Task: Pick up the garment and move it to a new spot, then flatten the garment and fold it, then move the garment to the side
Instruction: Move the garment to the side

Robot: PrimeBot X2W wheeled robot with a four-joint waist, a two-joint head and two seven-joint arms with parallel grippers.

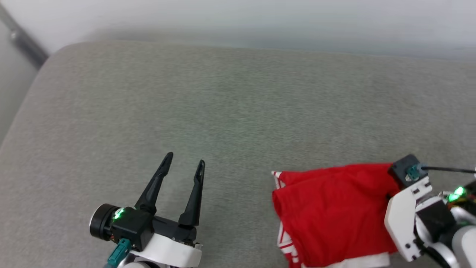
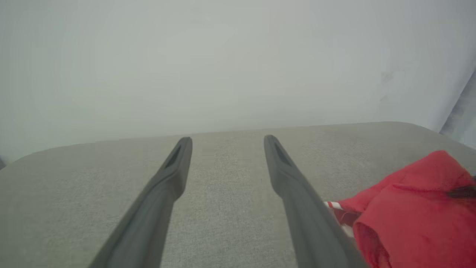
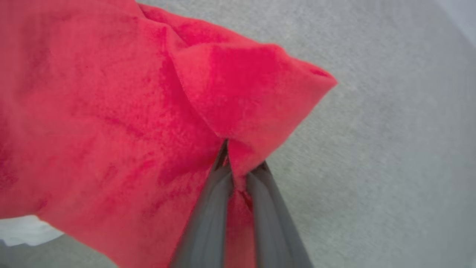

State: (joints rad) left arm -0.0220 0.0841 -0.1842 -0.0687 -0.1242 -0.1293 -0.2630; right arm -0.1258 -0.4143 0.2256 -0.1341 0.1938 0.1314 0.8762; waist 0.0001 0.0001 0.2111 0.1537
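The garment [image 1: 331,212] lies folded in a red bundle at the lower right of the grey cushion, with striped trim at its left edge and a white strip at the bottom. In the right wrist view my right gripper [image 3: 238,163] is shut on a fold of the garment [image 3: 111,111], red cloth pinched between its two fingers. In the head view the right wrist sits at the bundle's right edge, its fingers hidden behind the gripper's body. My left gripper [image 1: 185,158] hovers open over bare cushion, well left of the garment [image 2: 412,208]. The left fingers [image 2: 174,167] stand wide apart with nothing between them.
The grey fabric cushion [image 1: 223,104] spans the whole scene, with a rounded far-left corner. A pale wall [image 1: 260,18] rises behind its far edge. A dark bar [image 1: 22,41] runs diagonally at the upper left, off the cushion.
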